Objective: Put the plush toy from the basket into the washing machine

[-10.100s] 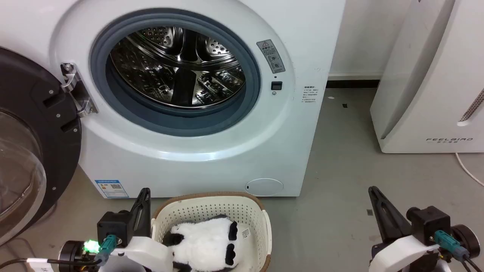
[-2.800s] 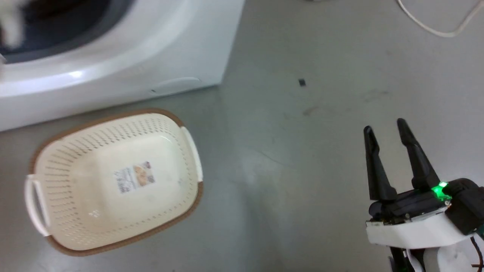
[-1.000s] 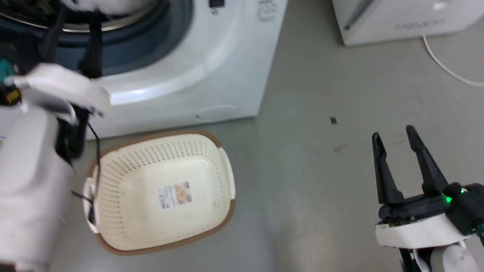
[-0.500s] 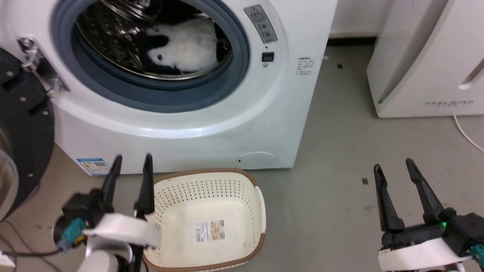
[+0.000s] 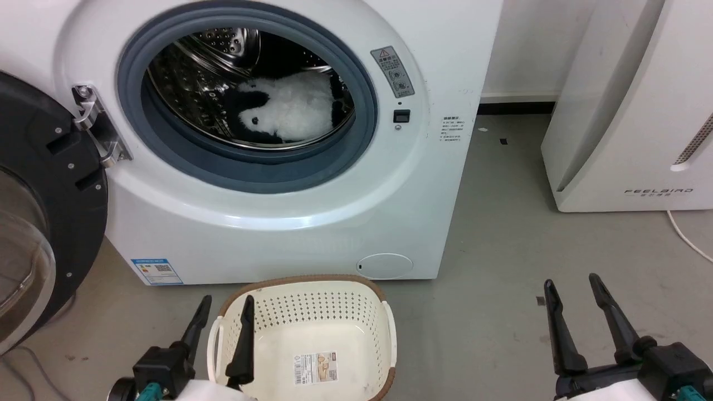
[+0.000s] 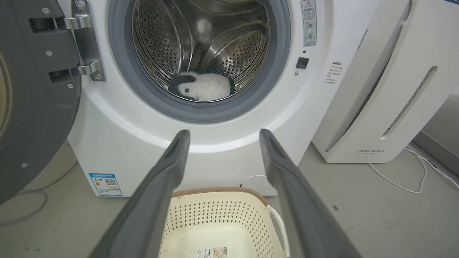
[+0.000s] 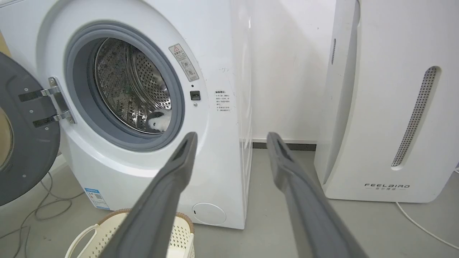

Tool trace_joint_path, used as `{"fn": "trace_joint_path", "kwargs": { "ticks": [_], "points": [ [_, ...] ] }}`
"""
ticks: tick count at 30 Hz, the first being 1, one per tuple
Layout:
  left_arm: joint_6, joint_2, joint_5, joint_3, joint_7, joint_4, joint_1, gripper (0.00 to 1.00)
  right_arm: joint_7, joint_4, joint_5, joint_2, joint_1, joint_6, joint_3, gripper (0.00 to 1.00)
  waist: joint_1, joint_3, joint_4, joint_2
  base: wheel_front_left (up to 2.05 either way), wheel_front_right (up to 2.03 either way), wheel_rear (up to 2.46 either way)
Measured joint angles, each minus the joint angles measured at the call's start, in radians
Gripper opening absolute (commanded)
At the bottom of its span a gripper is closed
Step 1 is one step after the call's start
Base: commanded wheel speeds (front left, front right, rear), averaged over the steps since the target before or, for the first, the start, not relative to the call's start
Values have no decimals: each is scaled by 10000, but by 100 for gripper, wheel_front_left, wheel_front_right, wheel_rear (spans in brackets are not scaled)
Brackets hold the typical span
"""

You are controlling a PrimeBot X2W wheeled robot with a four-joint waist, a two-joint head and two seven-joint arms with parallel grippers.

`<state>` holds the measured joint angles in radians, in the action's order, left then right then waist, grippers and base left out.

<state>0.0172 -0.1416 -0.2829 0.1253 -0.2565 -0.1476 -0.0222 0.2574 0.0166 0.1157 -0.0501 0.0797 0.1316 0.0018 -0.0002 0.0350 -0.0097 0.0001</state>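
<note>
The toy (image 5: 289, 108) lies in the drum (image 5: 189, 83) of the washer (image 5: 278, 223), just behind its front lip, long axis across the opening, above and ahead of the left claw (image 5: 228, 301), the nearer one. Left claw and right claw (image 5: 572, 281) both stand parted and hold nothing. The basket (image 5: 312, 309) sits empty on the floor (image 5: 501, 250) at the washer's foot, door (image 5: 44, 211) wide open; placement judged complete.

In the right wrist view the plush toy (image 7: 158, 124) is largely hidden behind the porthole rim of the washing machine (image 7: 222, 64). In the head view the door (image 5: 72, 184) is cut off by the left edge and the basket (image 5: 312, 306) by the bottom edge. The print on the basket's label (image 5: 315, 367) is too small to be read.
</note>
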Motion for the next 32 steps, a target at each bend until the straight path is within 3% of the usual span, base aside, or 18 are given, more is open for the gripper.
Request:
{"fn": "trace_joint_path", "kwargs": {
  "ticks": [11,12,32],
  "points": [
    [274,347,598,-502,0,21,-284,100,0,-71,88,0,99,0,71,100,1,-191,1,0,0,0,0],
    [274,393,587,-587,0,10,-292,0,0,-75,88,0,115,0,75,0,1,-196,9,0,0,0,0],
    [257,407,792,-629,293,125,-291,0,-303,-73,38,0,90,0,63,0,1,-219,21,0,0,0,0]
  ]
}}
